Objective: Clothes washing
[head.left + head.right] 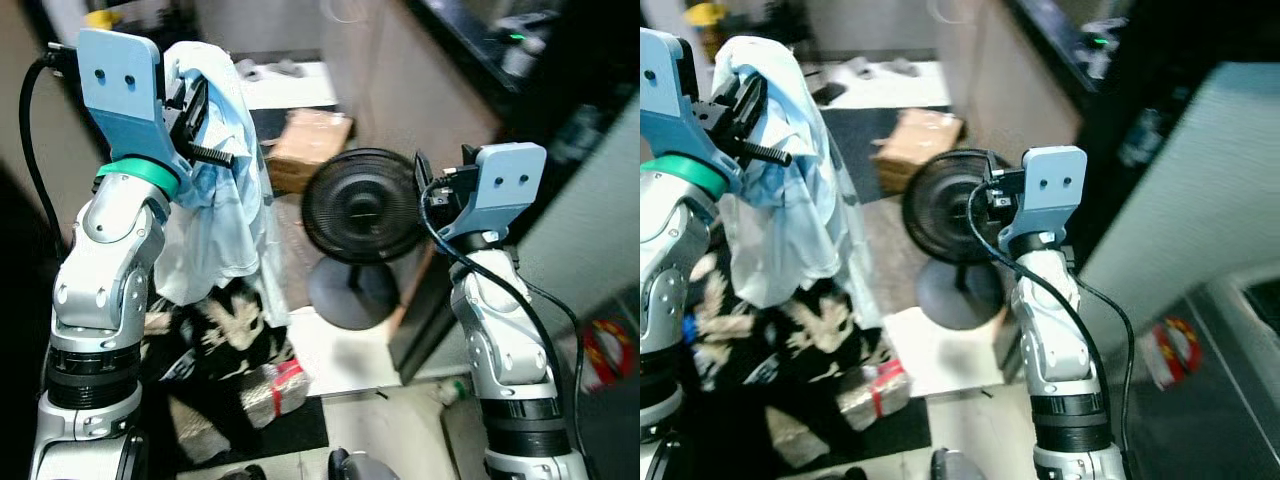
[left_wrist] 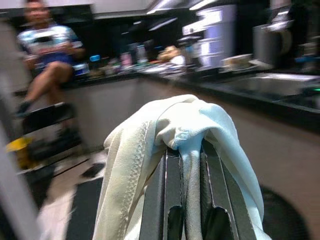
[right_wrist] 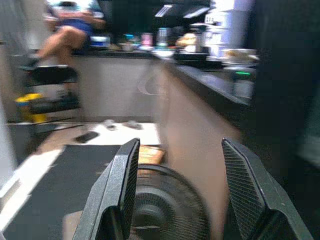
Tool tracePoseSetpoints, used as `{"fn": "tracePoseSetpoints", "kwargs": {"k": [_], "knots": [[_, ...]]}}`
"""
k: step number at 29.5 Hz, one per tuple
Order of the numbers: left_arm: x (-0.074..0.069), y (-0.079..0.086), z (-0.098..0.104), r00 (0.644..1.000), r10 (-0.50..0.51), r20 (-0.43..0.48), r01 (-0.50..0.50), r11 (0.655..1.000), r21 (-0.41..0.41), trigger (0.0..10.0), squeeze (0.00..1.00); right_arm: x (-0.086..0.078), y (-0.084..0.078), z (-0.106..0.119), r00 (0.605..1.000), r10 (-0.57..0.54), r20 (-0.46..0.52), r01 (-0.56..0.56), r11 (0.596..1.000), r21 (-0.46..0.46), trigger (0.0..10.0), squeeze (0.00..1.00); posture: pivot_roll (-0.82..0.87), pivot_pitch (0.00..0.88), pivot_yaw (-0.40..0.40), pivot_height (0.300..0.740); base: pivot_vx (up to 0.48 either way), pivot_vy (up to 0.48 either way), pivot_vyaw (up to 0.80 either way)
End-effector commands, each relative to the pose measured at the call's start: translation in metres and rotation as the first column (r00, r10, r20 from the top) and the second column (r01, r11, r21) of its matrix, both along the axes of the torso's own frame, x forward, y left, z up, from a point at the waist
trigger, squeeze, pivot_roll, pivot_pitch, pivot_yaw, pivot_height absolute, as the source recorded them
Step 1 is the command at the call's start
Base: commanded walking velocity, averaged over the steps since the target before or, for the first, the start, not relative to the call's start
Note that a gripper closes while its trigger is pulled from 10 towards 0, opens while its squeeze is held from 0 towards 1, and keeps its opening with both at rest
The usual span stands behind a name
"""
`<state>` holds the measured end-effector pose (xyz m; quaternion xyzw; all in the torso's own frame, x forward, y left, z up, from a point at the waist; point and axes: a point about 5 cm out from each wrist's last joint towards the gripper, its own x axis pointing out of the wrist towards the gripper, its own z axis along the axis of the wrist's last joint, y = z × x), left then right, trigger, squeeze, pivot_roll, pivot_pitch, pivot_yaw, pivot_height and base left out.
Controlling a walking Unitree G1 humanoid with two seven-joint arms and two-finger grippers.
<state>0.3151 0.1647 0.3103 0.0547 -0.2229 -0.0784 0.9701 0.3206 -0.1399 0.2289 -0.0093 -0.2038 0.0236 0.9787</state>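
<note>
Dim indoor light, motion blur, bright ceiling strips

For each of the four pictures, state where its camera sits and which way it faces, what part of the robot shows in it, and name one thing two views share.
Left eye view: on the head, facing forward and down; both silver arms, the left gripper holding a pale garment.
Right eye view: same head, same scene; the floor fan.
Left wrist view: along the left fingers, garment draped over them.
Right wrist view: along the spread right gripper, toward the fan.
Shared: both wrist views show a seated person.
</note>
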Motion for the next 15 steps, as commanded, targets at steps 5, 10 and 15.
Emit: {"fn": "tracePoseSetpoints", "kwargs": {"k": [5,10,15], "knots": [[-0.0016,-0.0024,0.0015,1.000,-0.003,0.007,0.003,1.000,0.011,10.0,0.00,0.0005,-0.0038,0.0020,1.000,-0.021,-0.003,0.021,1.000,0.014,10.0,0.00,-0.05,0.000,0.047,0.740,0.000,0.000,-0.80],[-0.0008,-0.0029,0.0008,1.000,-0.004,-0.001,0.004,1.000,0.015,10.0,0.00,0.0007,-0.0036,0.0005,1.000,-0.027,-0.013,0.027,0.999,0.020,10.0,0.00,-0.04,0.000,0.051,0.740,0.000,0.000,-0.80],[-0.0002,-0.0028,0.0007,1.000,-0.004,-0.005,0.004,1.000,0.018,10.0,0.00,0.0004,-0.0030,-0.0004,0.999,-0.028,-0.019,0.028,0.999,0.026,10.0,0.00,-0.04,0.000,0.056,0.740,0.000,0.000,-0.80]]}}
